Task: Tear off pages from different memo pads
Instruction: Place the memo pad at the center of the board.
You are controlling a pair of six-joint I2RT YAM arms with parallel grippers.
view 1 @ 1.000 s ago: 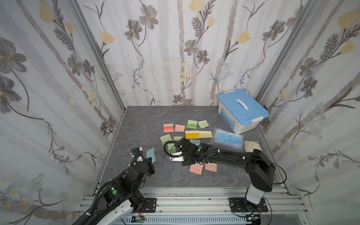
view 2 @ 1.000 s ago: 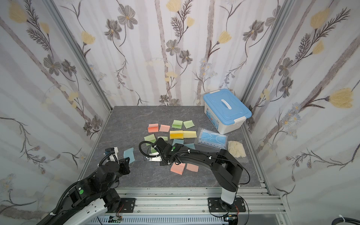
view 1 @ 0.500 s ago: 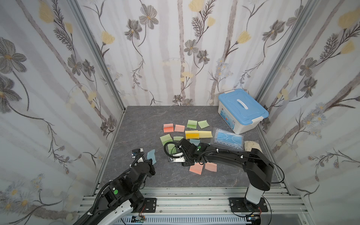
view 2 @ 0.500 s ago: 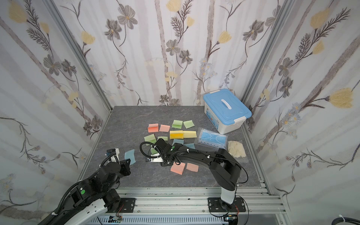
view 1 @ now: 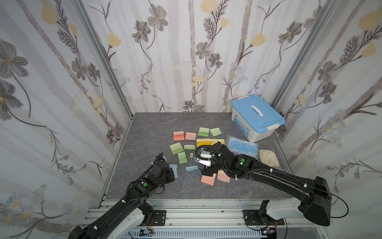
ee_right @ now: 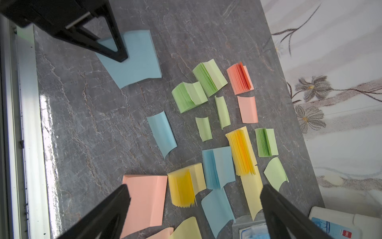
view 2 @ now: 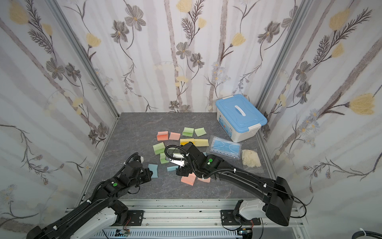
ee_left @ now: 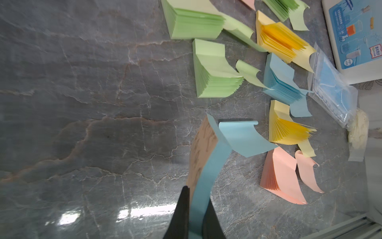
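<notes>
Left jaws clamped on light blue pad, tilted over worktop, loose blue page just beside; right jaws spread wide, empty, above salmon pad: thin edge grip may slip, dropping the pad.

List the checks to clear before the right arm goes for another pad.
1. Right gripper open and empty: ok.
2. Left gripper shut on the blue pad: ok.
3. Loose blue page lying on the table, clear of both grippers: ok.
4. Blue pad resting on the table rather than lifted: cannot tell.
5. Salmon pad beside the right gripper, nothing lying on it: ok.
</notes>
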